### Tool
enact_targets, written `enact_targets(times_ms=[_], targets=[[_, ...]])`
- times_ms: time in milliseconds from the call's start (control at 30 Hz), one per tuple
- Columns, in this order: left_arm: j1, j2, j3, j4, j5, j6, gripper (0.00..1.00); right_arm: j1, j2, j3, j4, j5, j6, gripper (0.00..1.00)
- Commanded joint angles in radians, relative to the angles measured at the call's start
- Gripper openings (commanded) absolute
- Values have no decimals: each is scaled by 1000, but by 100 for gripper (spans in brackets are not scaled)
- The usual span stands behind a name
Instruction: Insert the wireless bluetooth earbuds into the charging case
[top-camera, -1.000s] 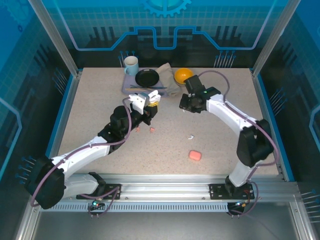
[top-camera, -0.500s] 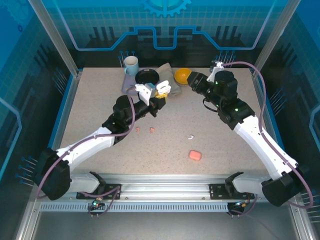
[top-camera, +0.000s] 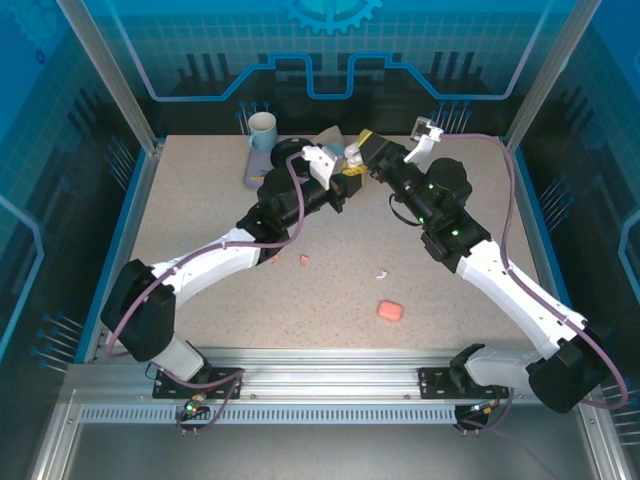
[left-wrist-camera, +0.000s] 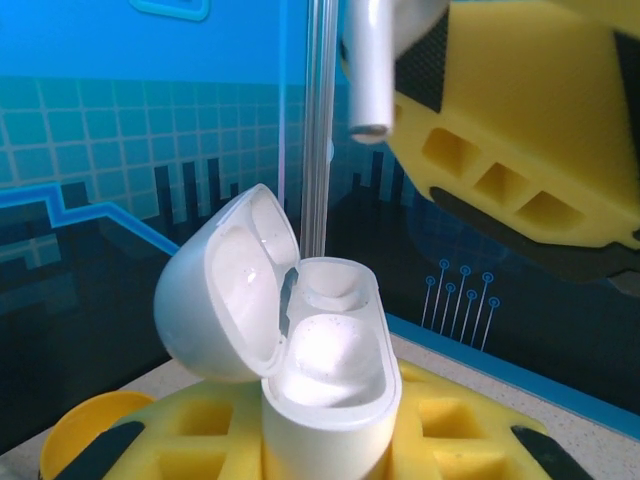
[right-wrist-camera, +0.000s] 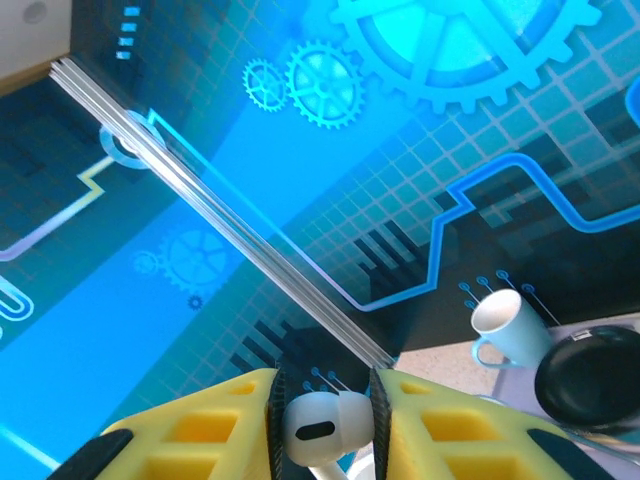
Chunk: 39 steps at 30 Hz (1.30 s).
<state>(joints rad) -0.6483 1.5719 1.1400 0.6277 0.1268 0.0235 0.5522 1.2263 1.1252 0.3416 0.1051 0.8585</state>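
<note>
My left gripper (top-camera: 338, 180) is shut on the white charging case (left-wrist-camera: 325, 375), which stands upright with its lid hinged open to the left. Both wells inside look empty. My right gripper (top-camera: 366, 154) is shut on a white earbud (right-wrist-camera: 325, 428) pinched between its yellow fingers (right-wrist-camera: 205, 435). In the left wrist view the earbud's stem (left-wrist-camera: 368, 70) hangs just above and slightly right of the open case, apart from it. On the table lie two salmon-pink earbuds (top-camera: 305, 260) (top-camera: 275, 259) and another white earbud (top-camera: 381, 273).
A shut salmon-pink case (top-camera: 390, 311) lies near the front of the table. At the back stand a pale blue mug (top-camera: 262, 128), a black plate (top-camera: 288, 153) on a purple tray (top-camera: 255, 172) and a crumpled cloth (top-camera: 330, 138). The enclosure's glass walls (top-camera: 100, 230) surround the table.
Both arms have reached toward the back of the table and risen. The right gripper rose with the earbud until it came over the case held by the left gripper.
</note>
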Motion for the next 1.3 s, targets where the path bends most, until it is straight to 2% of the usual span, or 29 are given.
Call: enact_targets(times_ms=[0, 1267], targets=[[-8, 22, 57, 54, -22, 33, 0, 21, 4, -13, 86, 29, 4, 30], [-8, 27, 101, 36, -15, 19, 0, 18, -12, -79, 48, 10, -66, 28]])
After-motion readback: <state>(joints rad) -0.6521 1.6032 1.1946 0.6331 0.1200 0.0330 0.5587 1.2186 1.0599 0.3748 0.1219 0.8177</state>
